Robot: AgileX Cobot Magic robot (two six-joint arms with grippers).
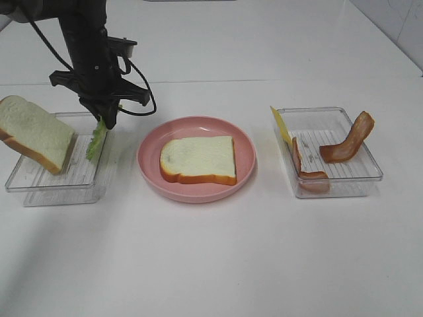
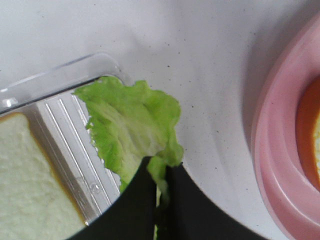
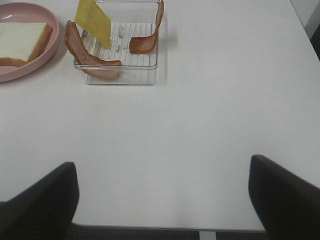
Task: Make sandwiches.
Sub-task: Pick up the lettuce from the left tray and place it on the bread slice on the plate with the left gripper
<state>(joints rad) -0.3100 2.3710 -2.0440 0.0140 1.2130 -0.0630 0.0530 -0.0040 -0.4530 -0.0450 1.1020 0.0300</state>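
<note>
Left gripper (image 1: 106, 123): closed tight on top edge of green lettuce leaf (image 1: 96, 141), hung straight below the fingertips over the rim of left clear tray (image 1: 39, 188), leaning bread slice (image 1: 33, 132) just beyond. Pink plate (image 1: 149, 175) with flat bread slice (image 1: 198, 160) near this gripper, on the side toward the other arm. Right gripper (image 3: 162, 200): spread wide, holding nothing; right tray (image 3: 120, 81) with two bacon strips (image 3: 90, 59) and cheese slice (image 3: 94, 20) well ahead of it.
</note>
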